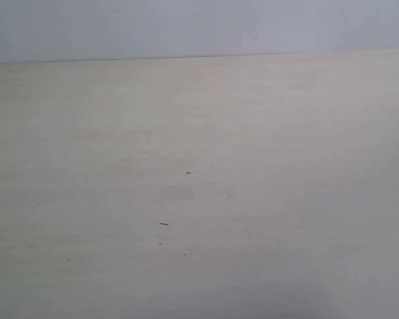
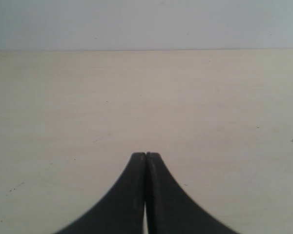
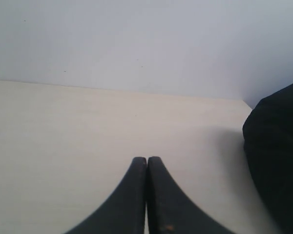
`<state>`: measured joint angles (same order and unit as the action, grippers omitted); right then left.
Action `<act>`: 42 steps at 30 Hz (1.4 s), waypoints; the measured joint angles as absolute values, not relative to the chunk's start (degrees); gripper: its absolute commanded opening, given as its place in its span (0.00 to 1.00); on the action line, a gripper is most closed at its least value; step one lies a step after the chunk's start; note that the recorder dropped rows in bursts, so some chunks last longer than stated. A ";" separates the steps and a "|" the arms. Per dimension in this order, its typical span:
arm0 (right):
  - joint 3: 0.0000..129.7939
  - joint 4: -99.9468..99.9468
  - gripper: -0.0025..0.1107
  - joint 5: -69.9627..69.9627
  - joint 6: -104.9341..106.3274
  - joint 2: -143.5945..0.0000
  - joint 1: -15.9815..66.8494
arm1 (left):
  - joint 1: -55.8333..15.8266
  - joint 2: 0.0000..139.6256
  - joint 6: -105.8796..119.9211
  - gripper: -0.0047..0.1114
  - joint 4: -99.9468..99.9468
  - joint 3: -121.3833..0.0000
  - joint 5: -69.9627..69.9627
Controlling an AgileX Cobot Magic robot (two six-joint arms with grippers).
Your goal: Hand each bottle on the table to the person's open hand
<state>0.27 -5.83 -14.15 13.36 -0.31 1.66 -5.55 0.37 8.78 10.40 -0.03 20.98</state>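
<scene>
Table point(image 1: 253, 133): pale beige wood-grain top, fills most of ext. view and runs under and ahead of both grippers in the wrist views. Its near edge is cut off in every view; only the far edge and a short bit of the right side edge show.

Wall point(image 1: 186, 26): plain grey-white, meets the table's far edge straight ahead of each gripper.

Dark mass point(image 3: 278, 161): black, rounded, ahead and off to one side of the right gripper, cut by the frame edge. Can't tell what it is, or whether it sits on the table. Soft shadow on the table just beside it.

Left gripper point(image 2: 146, 155): black fingers pressed tip to tip, nothing btwn them, over bare table; base cut off by the frame.

Right gripper point(image 3: 147, 159): same, fingers closed together and empty, nearer the wall; base cut off too.

Bottles: whereabouts can't be told from these three views.

Small stuff, ext. view: dark dash mark point(image 1: 163, 224) and tiny cross mark point(image 1: 188, 173) on the table, near each other; too small to ID.
</scene>
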 measured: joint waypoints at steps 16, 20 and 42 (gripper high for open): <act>0.27 -5.83 0.02 -14.15 13.36 -0.31 3.23 | -5.65 0.37 8.78 0.04 10.40 -0.03 20.98; 0.27 -5.83 0.02 -14.15 13.36 -0.31 3.23 | -5.65 0.37 8.78 0.04 10.40 -0.03 20.98; 0.27 -5.83 0.02 -14.15 13.36 -0.31 3.23 | -5.65 0.37 8.78 0.04 10.40 -0.03 20.98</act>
<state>0.27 -5.83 -14.15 13.36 -0.31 3.23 -5.65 0.37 8.78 10.40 -0.03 20.98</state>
